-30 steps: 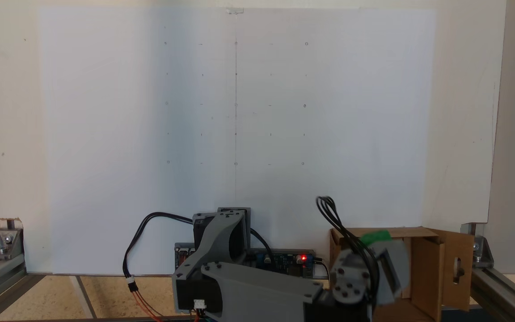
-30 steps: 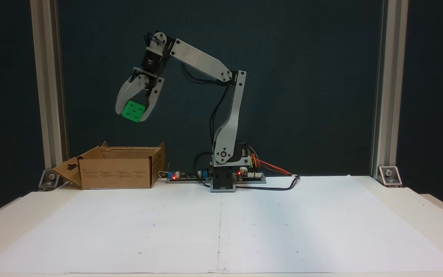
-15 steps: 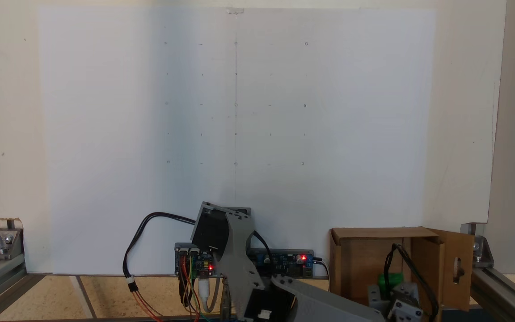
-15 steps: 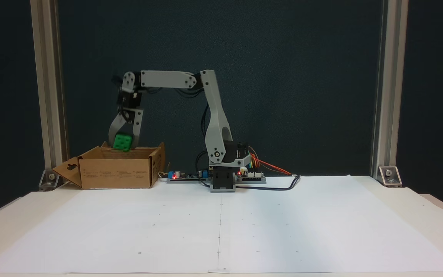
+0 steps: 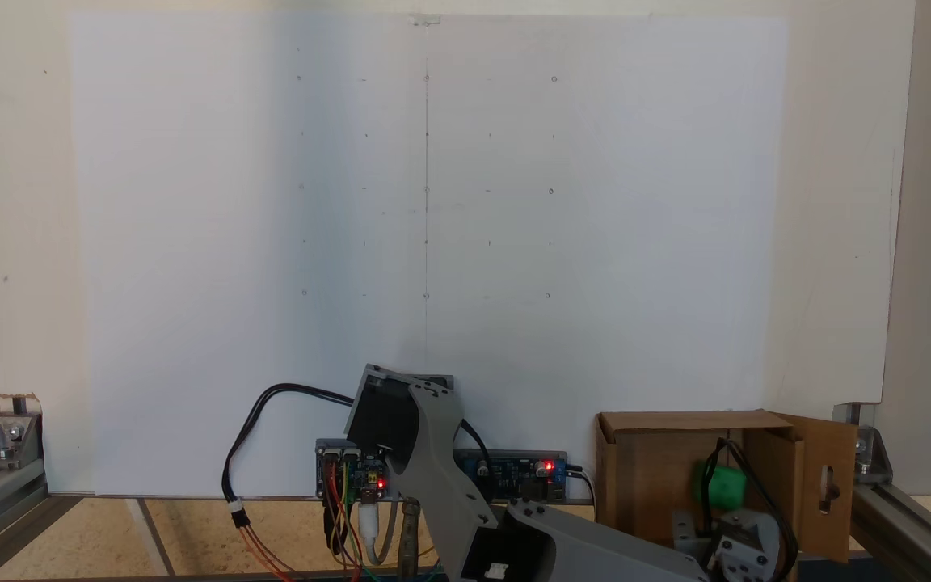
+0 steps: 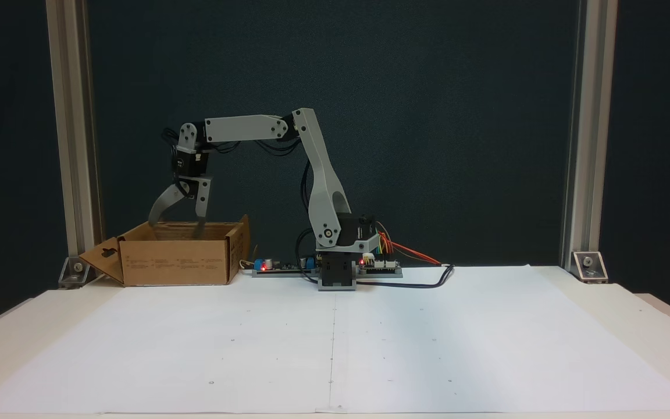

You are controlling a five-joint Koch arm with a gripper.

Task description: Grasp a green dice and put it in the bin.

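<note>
- White paper sheet (image 6: 335, 343) on your table, arm base at its far edge.
- Bin (image 6: 175, 262) sits flaps out beside the base.
- Gripper (image 6: 175, 224): jaws spread, tips at bin rim.
- Green dice (image 5: 727, 487) inside the bin, free of the jaws.

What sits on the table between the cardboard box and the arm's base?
In a fixed view, a small circuit board with a red light lies between the cardboard box and the arm's base.
</note>
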